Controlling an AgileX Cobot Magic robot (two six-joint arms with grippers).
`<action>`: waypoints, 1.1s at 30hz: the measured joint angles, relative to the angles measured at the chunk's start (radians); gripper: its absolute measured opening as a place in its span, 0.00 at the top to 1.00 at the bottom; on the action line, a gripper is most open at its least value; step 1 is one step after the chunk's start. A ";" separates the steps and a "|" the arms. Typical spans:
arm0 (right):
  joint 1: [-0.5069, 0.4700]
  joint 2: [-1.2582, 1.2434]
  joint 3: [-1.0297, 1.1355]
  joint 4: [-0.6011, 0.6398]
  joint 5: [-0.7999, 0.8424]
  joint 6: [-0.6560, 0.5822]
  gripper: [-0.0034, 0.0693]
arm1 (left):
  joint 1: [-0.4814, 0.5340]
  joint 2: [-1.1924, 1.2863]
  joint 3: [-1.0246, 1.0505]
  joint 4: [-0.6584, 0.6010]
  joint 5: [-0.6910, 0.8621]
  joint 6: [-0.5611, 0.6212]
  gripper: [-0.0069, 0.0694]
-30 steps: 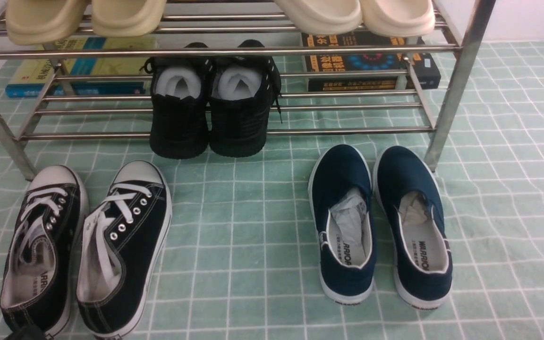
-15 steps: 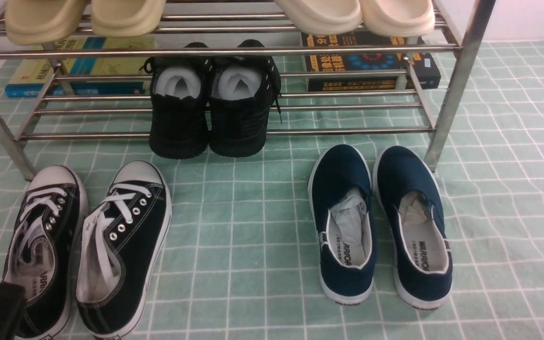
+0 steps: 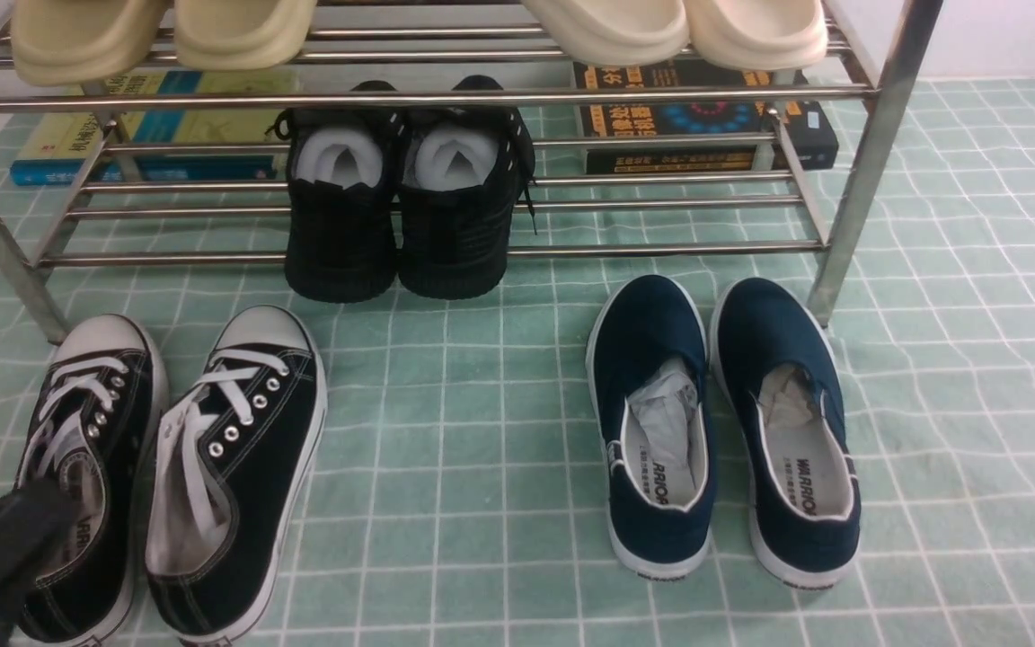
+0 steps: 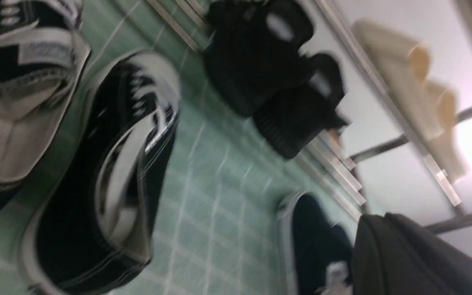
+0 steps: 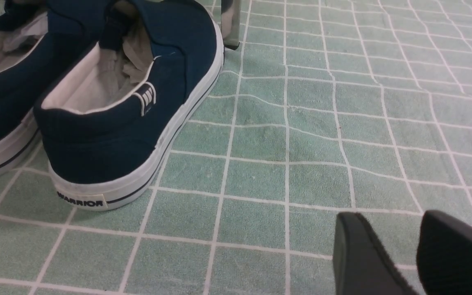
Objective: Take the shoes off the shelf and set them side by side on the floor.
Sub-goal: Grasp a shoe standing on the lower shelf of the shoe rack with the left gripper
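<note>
The two all-black mesh shoes (image 3: pixel 342 216) (image 3: pixel 459 207) stand side by side on the lower tier of the silver tube shelf (image 3: pixel 661 247), heels toward me, white paper inside. Blurred in the left wrist view, the shoes (image 4: pixel 256 57) sit far from the gripper. My left gripper (image 3: pixel 14 526) hangs low at the front left, over the heel of a canvas sneaker, fingers pressed together and holding nothing (image 4: pixel 377 219). The right gripper (image 5: pixel 388 215) shows only in its wrist view, open just above the green grid floor (image 5: pixel 301 143), nothing between its fingers (image 5: pixel 359 254).
Black canvas sneakers with white toe caps (image 3: pixel 221 467) lie on the floor at front left. Navy slip-ons (image 3: pixel 657 422) lie at front right by the shelf leg (image 3: pixel 868 171). Beige slippers (image 3: pixel 679 27) fill the top tier. Books (image 3: pixel 706 117) (image 3: pixel 149 126) lie behind the lower tier.
The left gripper has come up into the front view's lower left corner and moved forward over the canvas sneaker. The shoes have not moved.
</note>
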 joint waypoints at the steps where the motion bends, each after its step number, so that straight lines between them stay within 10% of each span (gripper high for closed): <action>1: 0.000 0.000 0.000 0.000 0.000 0.000 0.62 | 0.000 0.100 -0.049 0.043 0.076 0.008 0.91; 13: 0.000 0.000 0.000 0.000 0.000 0.000 0.62 | 0.000 0.862 -0.588 0.389 0.525 0.077 0.85; 33: 0.000 0.000 0.000 0.000 0.000 0.000 0.62 | 0.000 1.340 -1.126 0.198 0.420 0.170 0.30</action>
